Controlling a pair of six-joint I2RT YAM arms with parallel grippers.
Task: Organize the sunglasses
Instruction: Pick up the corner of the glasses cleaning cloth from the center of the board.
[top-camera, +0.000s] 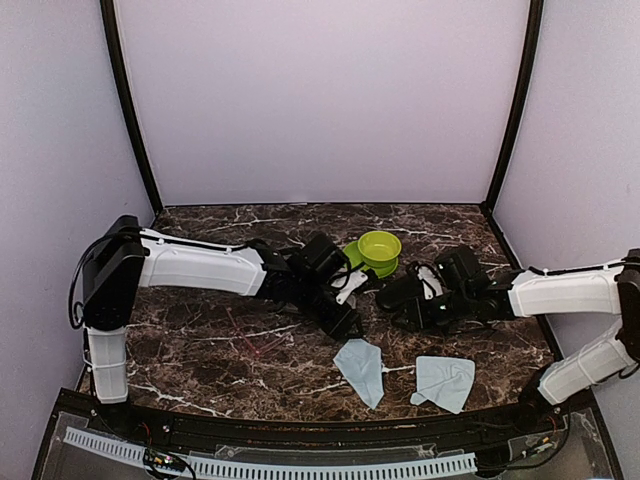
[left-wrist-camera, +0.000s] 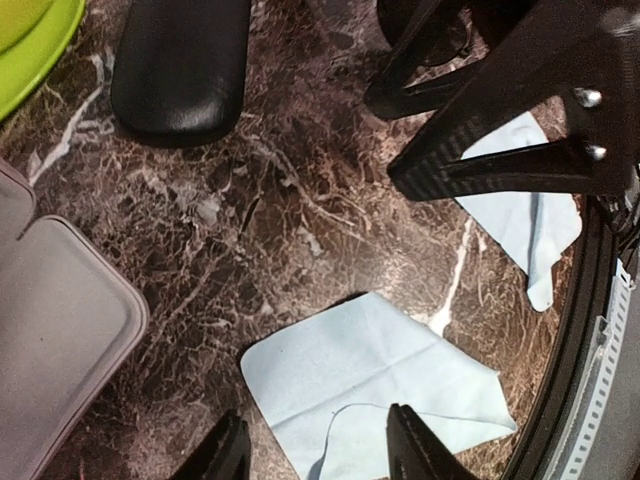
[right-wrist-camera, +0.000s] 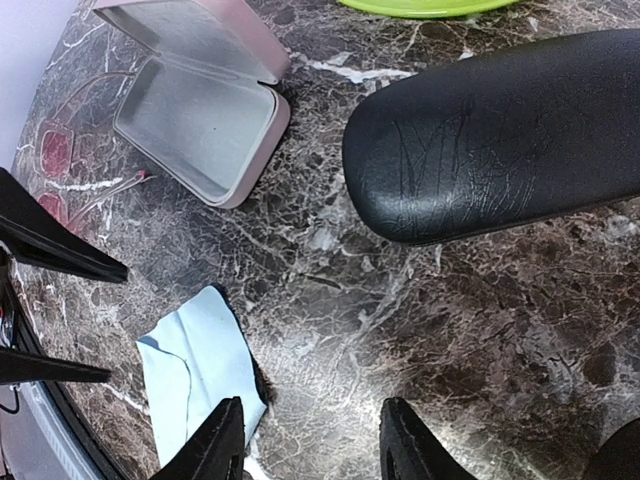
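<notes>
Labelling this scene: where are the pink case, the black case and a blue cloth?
pink case (right-wrist-camera: 195, 125), right wrist view, inside open half.
black case (right-wrist-camera: 500, 140), right wrist view, top surface.
blue cloth (left-wrist-camera: 370, 380), left wrist view, middle.

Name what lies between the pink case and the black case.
Only bare marble tabletop separates the pink case from the black case, as the right wrist view shows.

- A robot test cell, more a lab than a home.
- Plain pale walls (top-camera: 320, 100) close off the back and both sides, with black poles (top-camera: 128, 110) at the corners.
- The left arm (top-camera: 200, 268) and right arm (top-camera: 560, 292) are mounted at the near edge of a dark marble-patterned table (top-camera: 200, 350).
- A white slotted strip (top-camera: 300, 466) and loose wires (top-camera: 165, 463) line the front.
</notes>
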